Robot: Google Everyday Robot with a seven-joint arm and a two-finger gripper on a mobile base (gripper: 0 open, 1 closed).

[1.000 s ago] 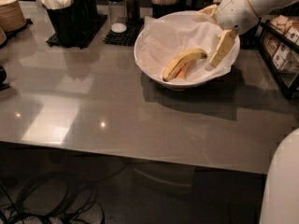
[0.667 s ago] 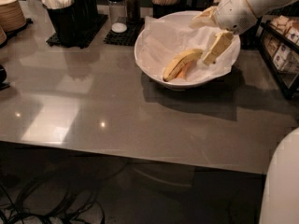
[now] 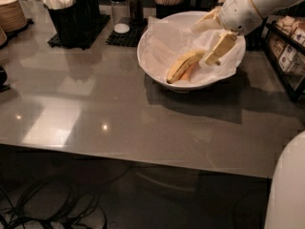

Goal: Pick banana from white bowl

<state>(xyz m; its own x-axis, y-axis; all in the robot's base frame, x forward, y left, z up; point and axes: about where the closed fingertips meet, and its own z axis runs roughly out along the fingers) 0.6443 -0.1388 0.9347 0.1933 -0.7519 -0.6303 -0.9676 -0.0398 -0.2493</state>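
- Change since the earlier frame: the hand (image 3: 203,45) is shifting left and slightly lower inside the white bowl (image 3: 141,56), closing on the stem end of the banana (image 3: 183,64).
- Hand, state: its two fingers are standing apart with nothing between them. The lower fingertip is sitting just beside the banana's upper end; whether it is touching cannot be told.
- Banana, location: it is lying on the crumpled paper liner (image 3: 162,42) in the left-centre part of the bowl, running diagonally. It is partly covering a smaller orange object (image 3: 190,73) pressed against its lower side.
- Bowl, location: it is resting on the worktop (image 3: 119,123) just right of the centre, in front of black holders (image 3: 71,20) and a shaker (image 3: 118,6).
- Meaning for the task: the approach is looking nearly finished, and no grasp is made yet. Judged next, the fingers are needing to straddle the banana only, since the smaller object is lying close enough to be caught too.
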